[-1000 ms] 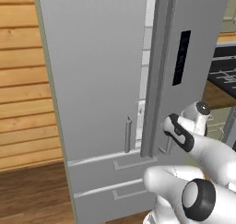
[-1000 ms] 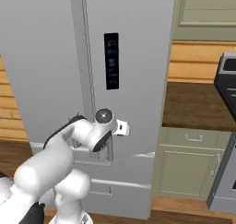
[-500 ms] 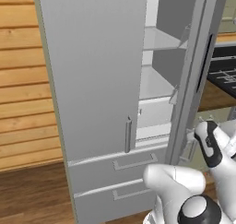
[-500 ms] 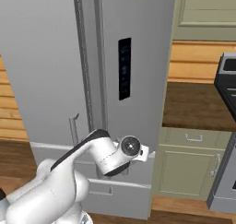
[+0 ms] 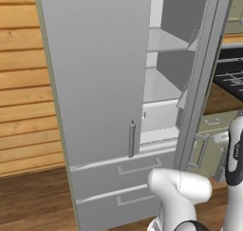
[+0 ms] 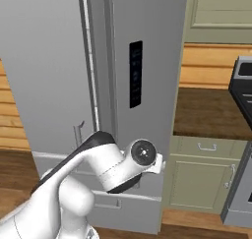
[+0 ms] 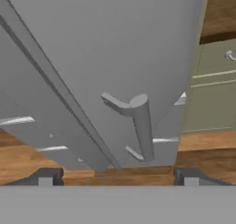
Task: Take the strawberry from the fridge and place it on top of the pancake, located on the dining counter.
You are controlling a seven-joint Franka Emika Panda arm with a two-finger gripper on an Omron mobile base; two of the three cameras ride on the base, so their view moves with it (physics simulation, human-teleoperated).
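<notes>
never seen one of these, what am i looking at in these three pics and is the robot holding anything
It is a rendered kitchen with a white robot arm on a driving base. Two pictures come from cameras on the base, behind the arm to its left and right. The third comes from a camera on the hand, looking along its jaws.

The tall grey thing is a fridge. Its right door is swung partly open, and the left base view shows white shelves inside. No strawberry is visible there.

In the hand view the gripper is open and holds nothing. The door's bar handle sits just ahead of its fingertips.
</notes>
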